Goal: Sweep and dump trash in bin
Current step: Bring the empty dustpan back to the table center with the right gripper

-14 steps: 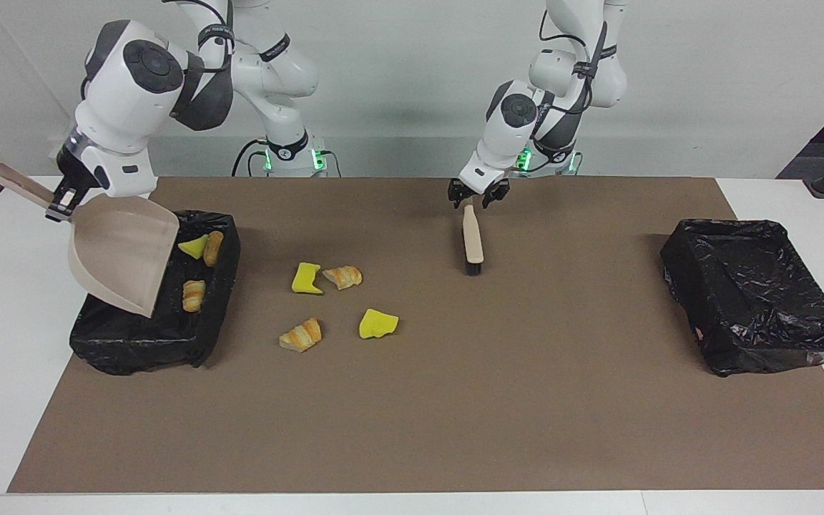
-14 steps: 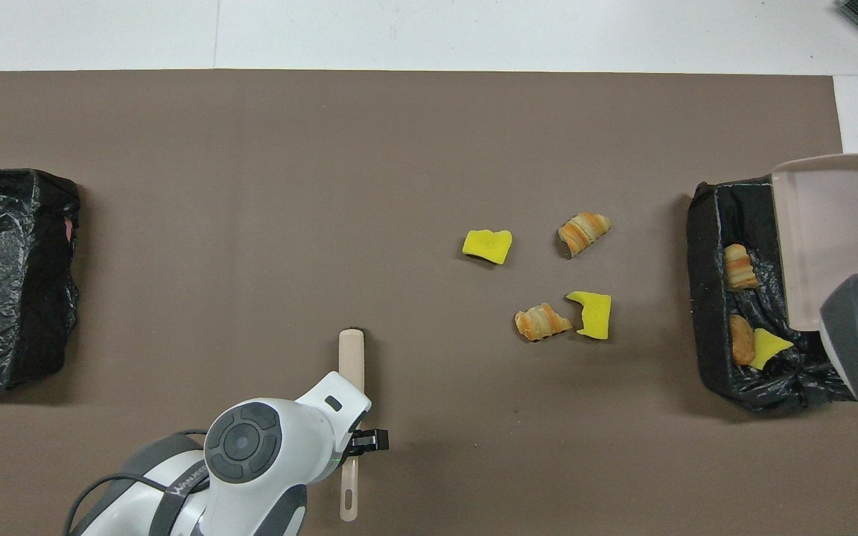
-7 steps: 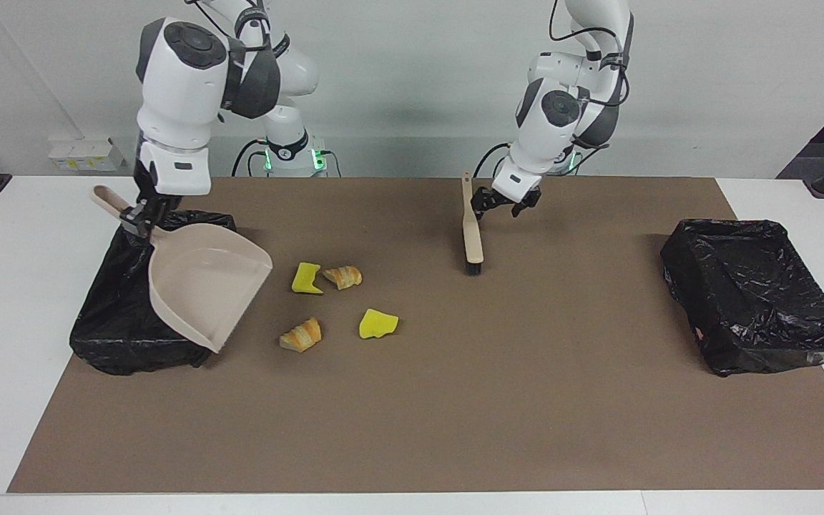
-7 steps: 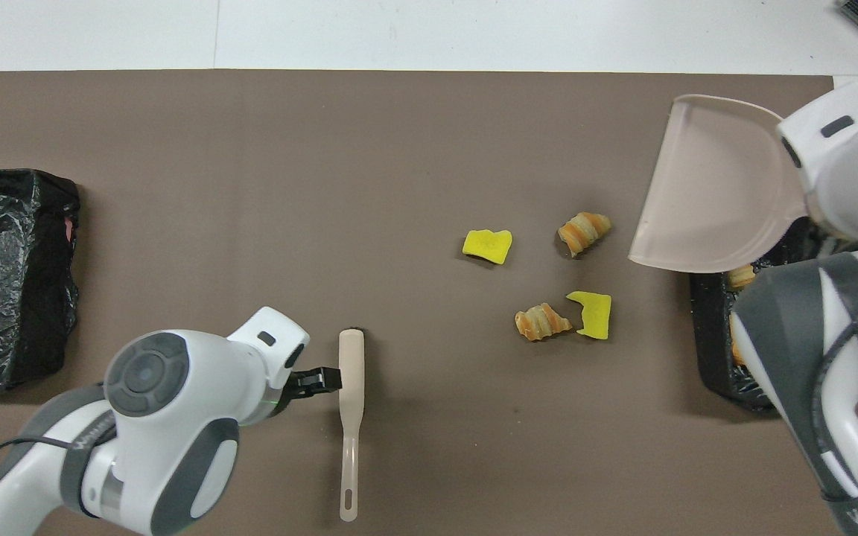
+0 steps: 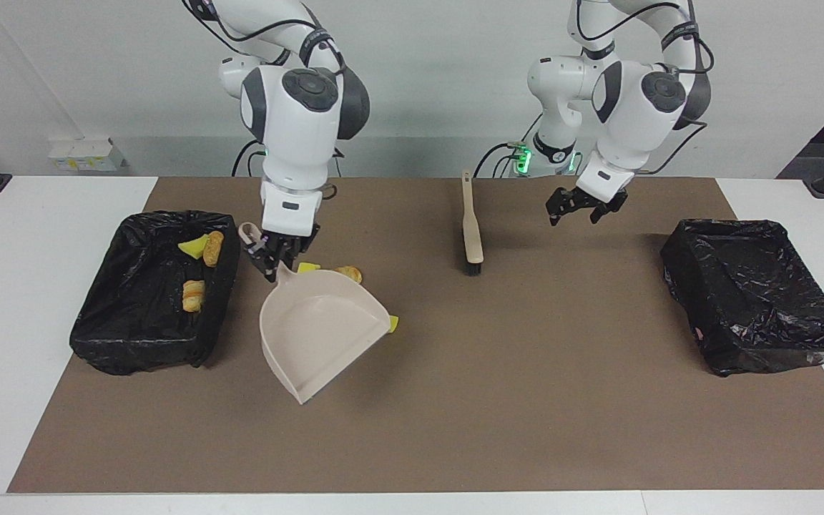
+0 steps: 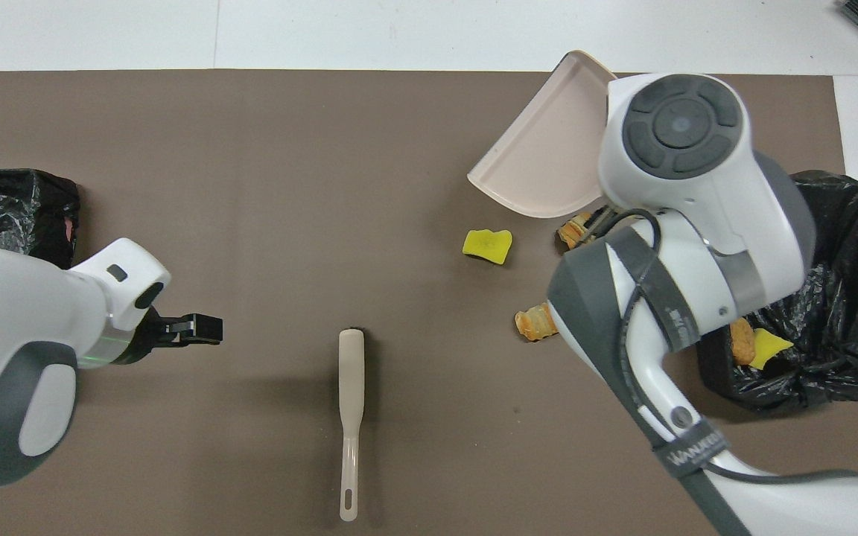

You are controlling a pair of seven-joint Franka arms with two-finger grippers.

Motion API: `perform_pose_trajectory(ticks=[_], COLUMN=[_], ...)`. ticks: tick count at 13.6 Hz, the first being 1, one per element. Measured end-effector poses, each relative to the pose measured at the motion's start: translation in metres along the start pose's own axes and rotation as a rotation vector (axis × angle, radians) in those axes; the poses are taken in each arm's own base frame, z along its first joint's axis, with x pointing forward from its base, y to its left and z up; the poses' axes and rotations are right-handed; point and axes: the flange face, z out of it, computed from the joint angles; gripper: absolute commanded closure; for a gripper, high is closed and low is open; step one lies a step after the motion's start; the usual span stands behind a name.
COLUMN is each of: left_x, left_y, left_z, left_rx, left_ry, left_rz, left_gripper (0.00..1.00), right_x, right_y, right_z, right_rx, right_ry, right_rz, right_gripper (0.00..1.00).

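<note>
Brown matting (image 5: 526,400) covers most of the white table, with a plain pale wall at the robots' end. The right gripper (image 5: 277,256) is clamped on the handle of the beige dustpan (image 5: 319,332), which hangs tilted over the mat beside the bin (image 5: 144,336) at the right arm's end of the table, its open edge pointing away from the robots. The left gripper (image 5: 582,208) holds nothing, its fingers spread wide, hanging over bare mat between the brush (image 5: 471,229) and the second bin (image 5: 755,300) at the left arm's end. The brush lies flat on the mat on its own, handle toward the robots, bristles away from them.

Of the trash, three pieces already lie in the bin by the dustpan: a yellow bit (image 5: 194,247) and two bread pieces (image 5: 194,295). The others are on the mat around and under the raised pan: a yellow chunk (image 6: 487,246) clear in the overhead view, another the right arm hides there, and two bread pieces (image 6: 535,324) partly hidden by the arm.

My reading is that one load is dumped and the pan is coming back for a second. Next the pan's lip must sit flat on the mat beside the loose pieces, and the left gripper must take up the brush to push them in.
</note>
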Motion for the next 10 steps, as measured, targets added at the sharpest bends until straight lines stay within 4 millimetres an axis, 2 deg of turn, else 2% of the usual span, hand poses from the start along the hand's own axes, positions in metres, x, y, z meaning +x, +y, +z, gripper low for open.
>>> perform_pose_trajectory(ticks=[3,5,7,10], left_x=[0.012,0.018,0.031,0.061], left_y=[-0.041,-0.058,-0.06,-0.058], left_z=[-0.031,-0.051,-0.071,-0.09], left_rx=[0.022,0.037,0.035,0.024], left_ry=[0.023,0.036,0.026,0.049], left_rz=[0.031,0.042,0.044,0.051], left_gripper=[0.0,0.0,0.0,0.0], right_x=[0.045,0.077,0.103,0.132], right_y=[-0.039,-0.081,-0.129,-0.183], right_z=[0.005,0.01,0.021,0.043], right_rx=[0.109,0.159,0.227,0.264], right_ry=[0.002,0.0,-0.019,-0.028], right_rz=[0.279,0.435,0.547,0.58], right_gripper=[1.0,1.0,1.0,1.0])
